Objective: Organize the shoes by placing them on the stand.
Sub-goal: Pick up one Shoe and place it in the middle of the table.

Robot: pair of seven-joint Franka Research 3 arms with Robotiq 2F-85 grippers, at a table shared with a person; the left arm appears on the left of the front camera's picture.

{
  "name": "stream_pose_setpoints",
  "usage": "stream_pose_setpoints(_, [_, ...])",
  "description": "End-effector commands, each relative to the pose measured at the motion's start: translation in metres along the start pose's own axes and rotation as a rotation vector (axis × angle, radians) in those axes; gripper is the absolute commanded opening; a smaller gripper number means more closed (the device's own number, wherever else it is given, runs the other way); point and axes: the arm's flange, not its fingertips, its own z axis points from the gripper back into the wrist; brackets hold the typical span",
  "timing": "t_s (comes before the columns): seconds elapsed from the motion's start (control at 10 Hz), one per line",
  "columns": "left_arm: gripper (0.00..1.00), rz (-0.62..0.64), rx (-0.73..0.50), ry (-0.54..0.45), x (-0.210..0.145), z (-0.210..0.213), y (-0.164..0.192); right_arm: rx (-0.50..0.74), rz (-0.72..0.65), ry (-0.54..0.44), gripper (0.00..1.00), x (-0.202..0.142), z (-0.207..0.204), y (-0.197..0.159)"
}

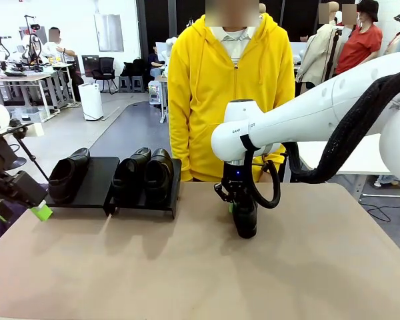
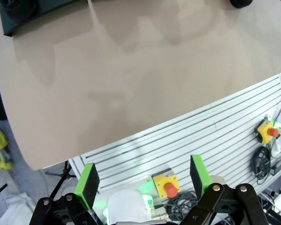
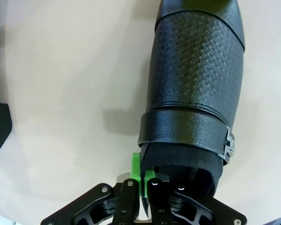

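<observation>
Three glossy black shoes rest on the low black stand (image 1: pixel 97 193) at the table's far left: one (image 1: pixel 68 175) on its left panel, two (image 1: pixel 130 175) (image 1: pixel 159 171) on its right panel. A fourth shoe (image 1: pixel 245 219) stands on the table near the middle, toe toward me. My right gripper (image 1: pixel 236 204) reaches down onto it from above. In the right wrist view this gripper (image 3: pixel 143 180) is shut on the thin side wall of the shoe (image 3: pixel 196 84) at its opening. My left gripper (image 2: pixel 143 180) hangs open and holds nothing, off the table's left edge (image 1: pixel 40 212).
A person in a yellow hoodie (image 1: pixel 220 87) stands at the far side, behind the stand and the shoe. Bare tabletop (image 1: pixel 187 267) spreads in front of the stand. Below the table edge, the left wrist view shows a slatted panel with emergency-stop buttons (image 2: pixel 171 187).
</observation>
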Motion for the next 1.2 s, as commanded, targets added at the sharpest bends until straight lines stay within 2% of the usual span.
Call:
stream_pose_setpoints(0.0, [1.00,-0.011,0.003,-0.004,0.001,0.001,0.001,-0.034,-0.032,-0.013,0.00,-0.005,0.009,-0.005])
stream_pose_setpoints(0.1, [1.00,-0.011,0.003,-0.004,0.001,0.001,0.001,-0.062,-0.079,-0.051,0.00,-0.015,0.028,-0.026])
stream_pose_setpoints(0.2, [1.00,-0.011,0.003,-0.004,0.001,0.001,0.001,-0.058,-0.081,-0.080,0.00,-0.041,0.061,-0.051])
stream_pose_setpoints(0.3, [1.00,-0.011,0.003,-0.004,0.001,0.001,0.001,-0.006,-0.013,-0.038,0.00,-0.073,0.091,-0.065])
stream_pose_setpoints(0.4, [1.00,-0.011,0.003,-0.004,0.001,0.001,0.001,-0.014,-0.002,-0.024,0.00,-0.109,0.116,-0.072])
stream_pose_setpoints(0.5, [1.00,-0.011,0.003,-0.004,0.001,0.001,0.001,-0.004,0.067,-0.017,0.00,-0.144,0.135,-0.080])
stream_pose_setpoints(0.7, [1.00,-0.011,0.003,-0.004,0.001,0.001,0.001,0.029,0.106,-0.042,0.00,-0.213,0.154,-0.092])
stream_pose_setpoints(0.8, [1.00,-0.011,0.003,-0.004,0.001,0.001,0.001,0.028,0.060,-0.084,0.00,-0.245,0.153,-0.096])
stream_pose_setpoints(0.9, [1.00,-0.011,0.003,-0.004,0.001,0.001,0.001,0.032,0.039,-0.104,0.00,-0.263,0.153,-0.098])
stream_pose_setpoints(1.0, [1.00,-0.011,0.003,-0.004,0.001,0.001,0.001,0.044,0.125,-0.066,0.00,-0.258,0.151,-0.099])
stream_pose_setpoints(1.1, [1.00,-0.011,0.003,-0.004,0.001,0.001,0.001,-0.003,0.067,-0.058,0.00,-0.251,0.158,-0.090])
